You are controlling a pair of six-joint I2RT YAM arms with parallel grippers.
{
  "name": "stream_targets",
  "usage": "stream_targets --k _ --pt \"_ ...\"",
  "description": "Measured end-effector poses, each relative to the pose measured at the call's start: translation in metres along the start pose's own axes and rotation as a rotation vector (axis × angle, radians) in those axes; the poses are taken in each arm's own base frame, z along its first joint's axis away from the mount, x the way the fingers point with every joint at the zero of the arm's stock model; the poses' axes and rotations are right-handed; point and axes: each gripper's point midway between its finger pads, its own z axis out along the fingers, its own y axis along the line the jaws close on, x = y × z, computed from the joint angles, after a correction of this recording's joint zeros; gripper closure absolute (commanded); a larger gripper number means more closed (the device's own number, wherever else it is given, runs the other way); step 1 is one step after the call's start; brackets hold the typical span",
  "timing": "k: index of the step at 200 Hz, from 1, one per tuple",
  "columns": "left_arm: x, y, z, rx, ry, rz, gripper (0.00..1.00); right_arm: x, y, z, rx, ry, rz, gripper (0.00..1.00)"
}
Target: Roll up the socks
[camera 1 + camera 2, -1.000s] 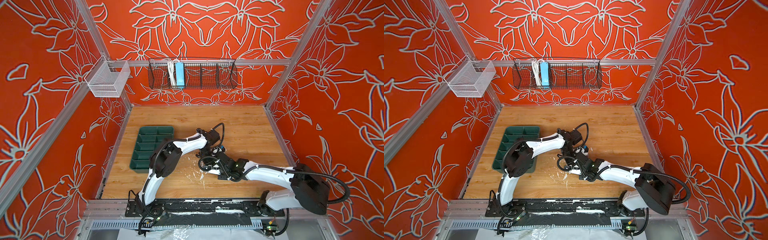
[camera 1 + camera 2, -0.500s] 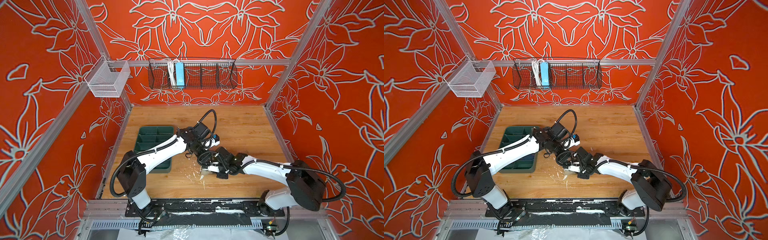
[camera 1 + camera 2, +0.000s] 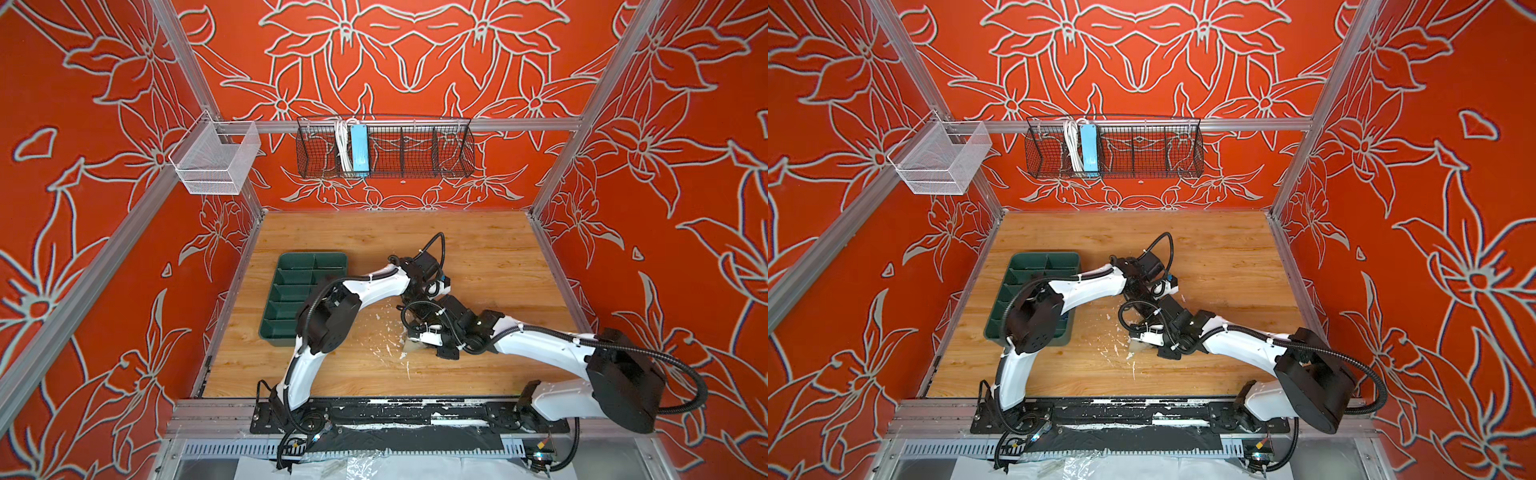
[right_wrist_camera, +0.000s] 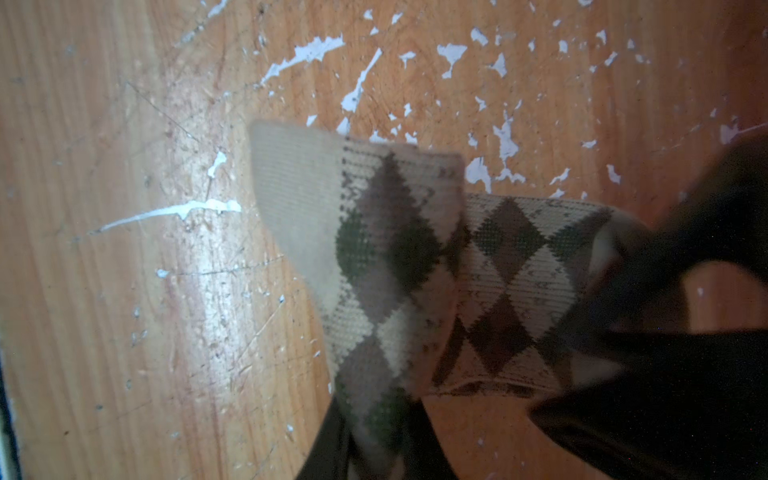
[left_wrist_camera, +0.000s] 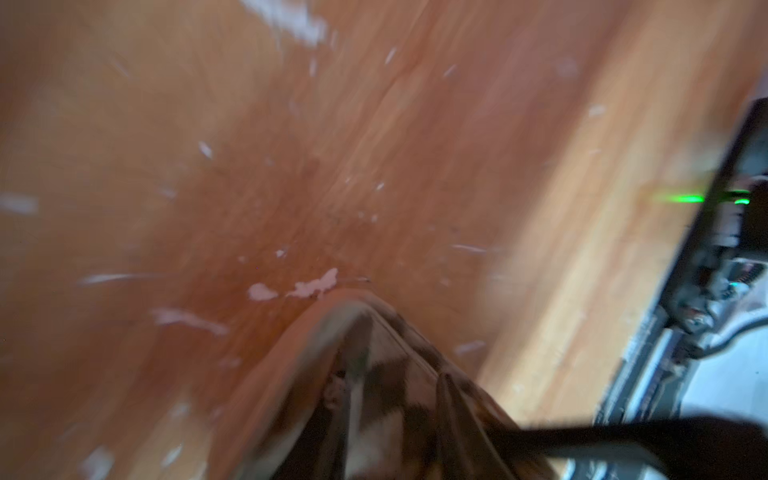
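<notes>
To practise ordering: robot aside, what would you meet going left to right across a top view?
White wire-mesh basket → dark green plastic compartment tray → light blue power strip → beige-and-brown argyle sock.

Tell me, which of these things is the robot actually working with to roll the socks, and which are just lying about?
In use: patterned sock, pinched by the right gripper. No second sock shows.

Lying about: green tray, black wire basket, blue power strip inside it, white mesh basket.
</notes>
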Motion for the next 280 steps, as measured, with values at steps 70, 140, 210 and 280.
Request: stream_targets --k 70,140,210,280 --pt "-0.003 0.009 0.002 0.012 -0.059 -0.067 0.74 0.006 -0.006 0.003 0.033 0.034 0.012 1.00" --pt "0.018 0.047 -0.022 -0.008 -0.124 -0.178 0.75 0.011 -0.007 0.003 0.037 0.059 0.049 1.00" --pt "0.004 0.054 -0.040 -0.025 -0.146 -0.183 0.74 -0.013 0.003 0.018 -0.163 0.090 0.074 1.00" --pt "-0.038 0.042 -0.073 -0.008 -0.234 -0.078 0.65 -0.017 0.008 0.018 -0.275 0.116 0.108 1.00"
